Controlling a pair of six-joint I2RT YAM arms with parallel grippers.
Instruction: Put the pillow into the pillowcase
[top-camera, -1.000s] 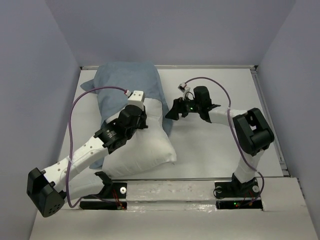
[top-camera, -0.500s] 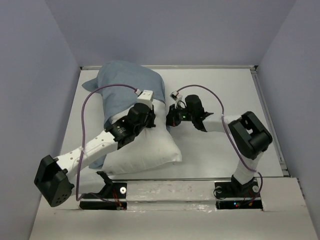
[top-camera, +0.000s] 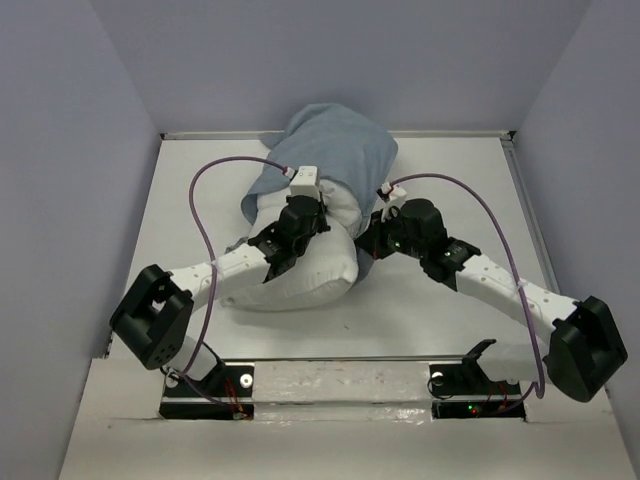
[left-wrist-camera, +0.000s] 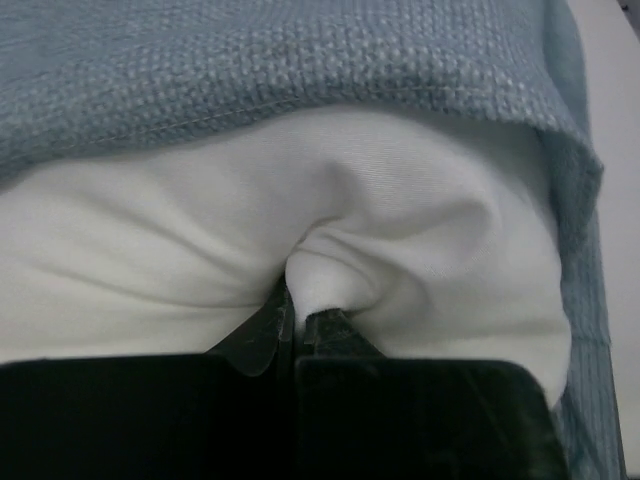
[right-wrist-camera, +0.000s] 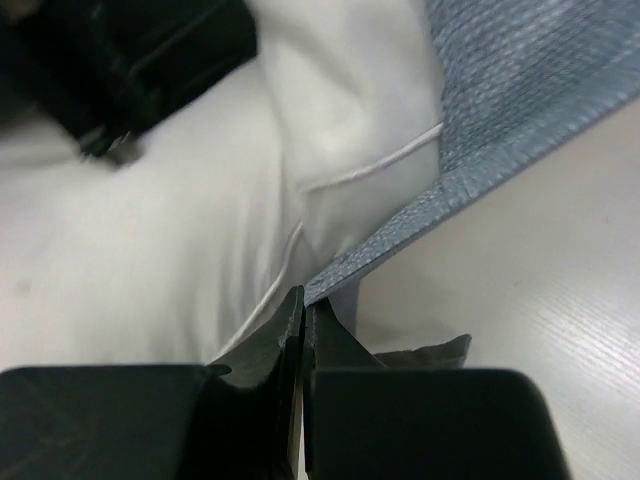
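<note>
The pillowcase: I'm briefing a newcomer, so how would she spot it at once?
Look at the white table, toward its far edge. A dusty blue-grey woven cloth sack covers the far end of a plump white pillow. Only it is blue and coarse-woven; the pillow is smooth white.

pillow (top-camera: 305, 278): plain white, puffy, far end already tucked in the pillowcase
pillowcase (top-camera: 335, 150): dusty blue-grey cloth, pulled over pillow's far end

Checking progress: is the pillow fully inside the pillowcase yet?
Partly in: the pillow has its near white part bare, while the pillowcase covers only its far end.
</note>
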